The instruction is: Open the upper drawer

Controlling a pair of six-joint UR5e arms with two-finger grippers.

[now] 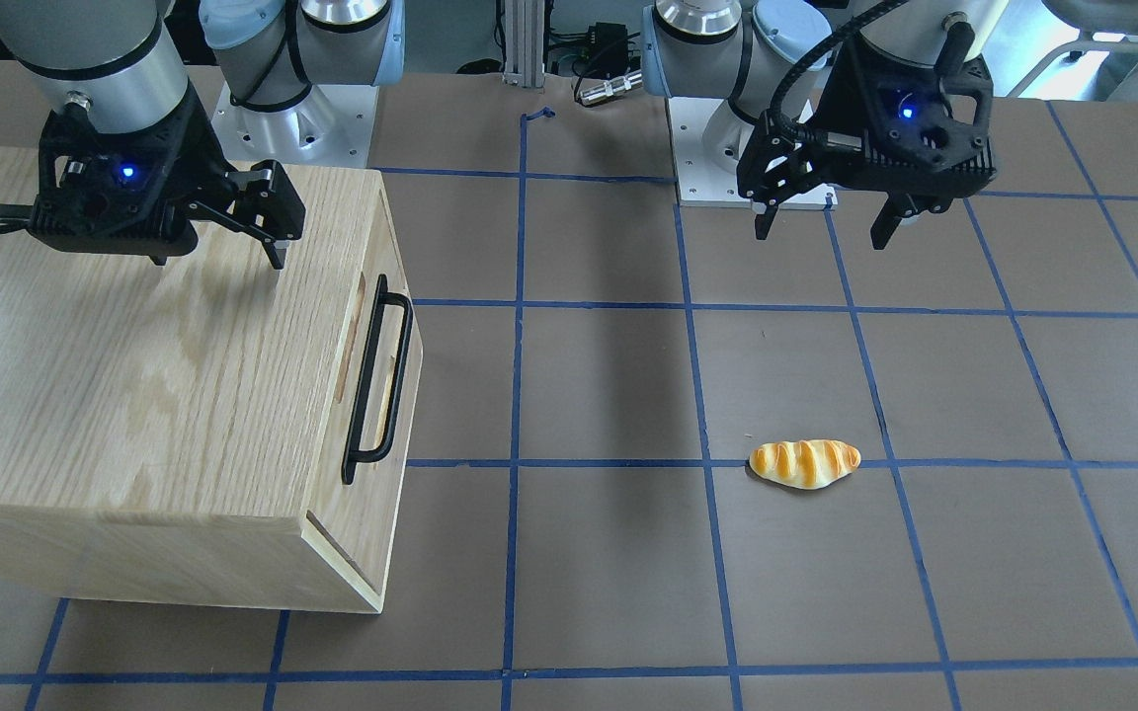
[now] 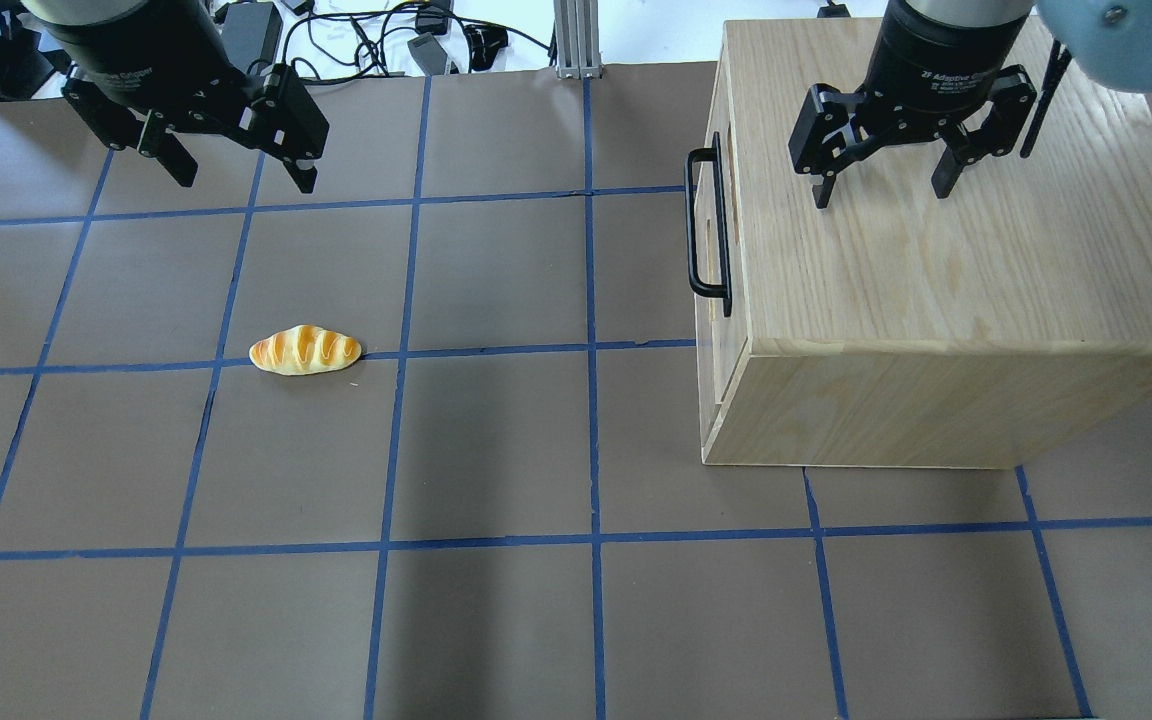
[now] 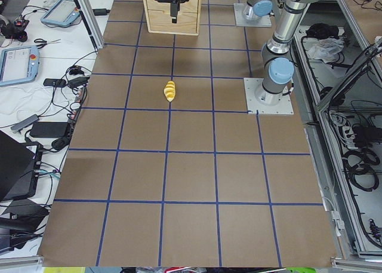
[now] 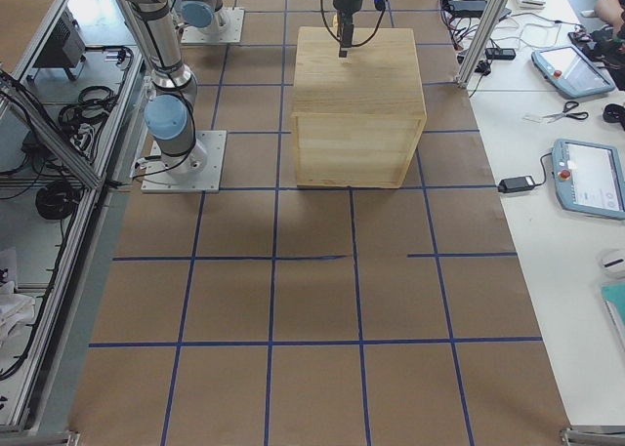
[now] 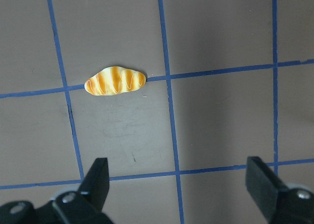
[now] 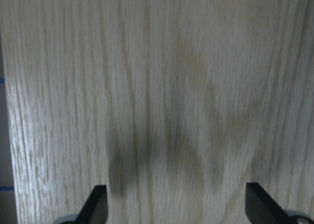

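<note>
The upper drawer (image 1: pixel 378 385) sits shut in the front of the oak cabinet (image 1: pixel 134 375), with its black bar handle (image 1: pixel 401 380) facing the table's middle. It also shows in the overhead view (image 2: pixel 711 225) with the handle (image 2: pixel 693 225). My right gripper (image 1: pixel 216 259) is open and empty, hovering over the cabinet's top (image 2: pixel 936 280), well back from the handle; it shows in the overhead view (image 2: pixel 881 195) and its wrist view (image 6: pixel 179 209). My left gripper (image 2: pixel 244 178) is open and empty above the bare table, far from the cabinet.
A striped bread roll (image 2: pixel 305 350) lies on the brown table below my left gripper; the left wrist view (image 5: pixel 115 81) shows it ahead of the open fingers (image 5: pixel 100 185). Blue tape lines grid the table. Cables and tablets lie beyond the table's edges.
</note>
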